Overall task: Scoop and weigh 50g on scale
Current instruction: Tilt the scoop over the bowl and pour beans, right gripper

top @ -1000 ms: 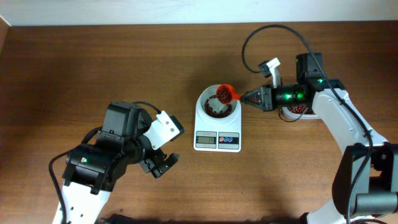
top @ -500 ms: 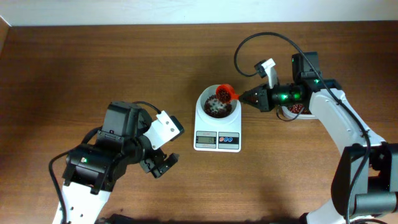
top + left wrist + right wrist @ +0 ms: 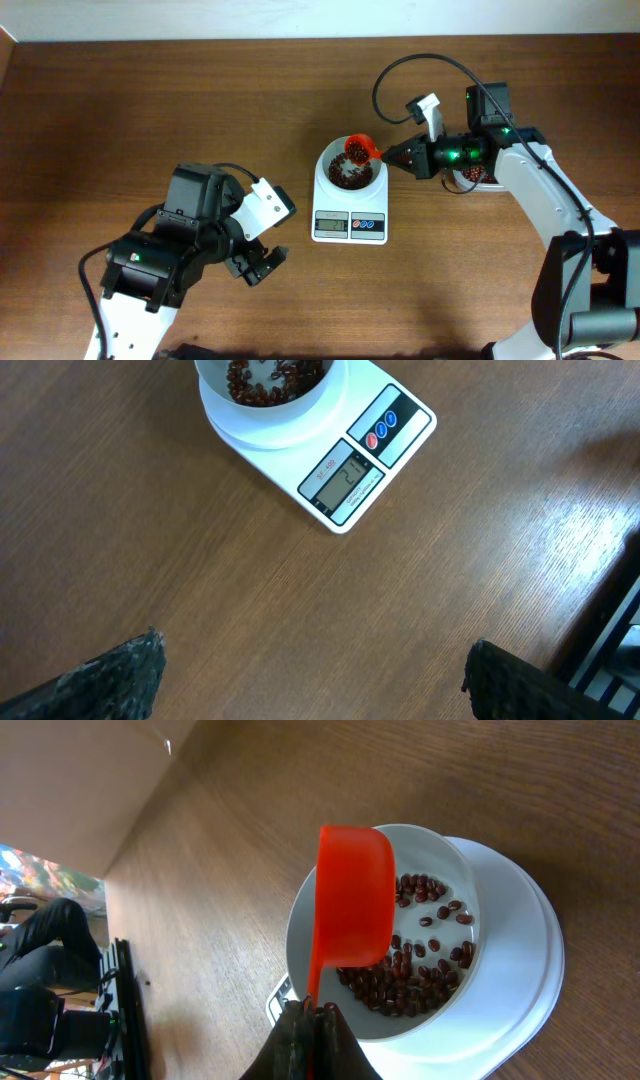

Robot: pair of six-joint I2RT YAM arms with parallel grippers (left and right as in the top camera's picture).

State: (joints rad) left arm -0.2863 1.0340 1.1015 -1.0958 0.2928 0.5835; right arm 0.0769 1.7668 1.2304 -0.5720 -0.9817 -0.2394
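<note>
One brown wooden table [image 3: 150, 100] fills the view, a pale wall strip [image 3: 300, 18] along its far edge and wide wood left of the scale [image 3: 330, 225], which sits mid-table with beans [image 3: 348, 173] in its bowl [image 3: 324, 162]. The right gripper [image 3: 392, 156] clamps an orange scoop [image 3: 360, 148] over the bowl; the left gripper [image 3: 262, 264], fingers spread, hangs well apart.
</note>
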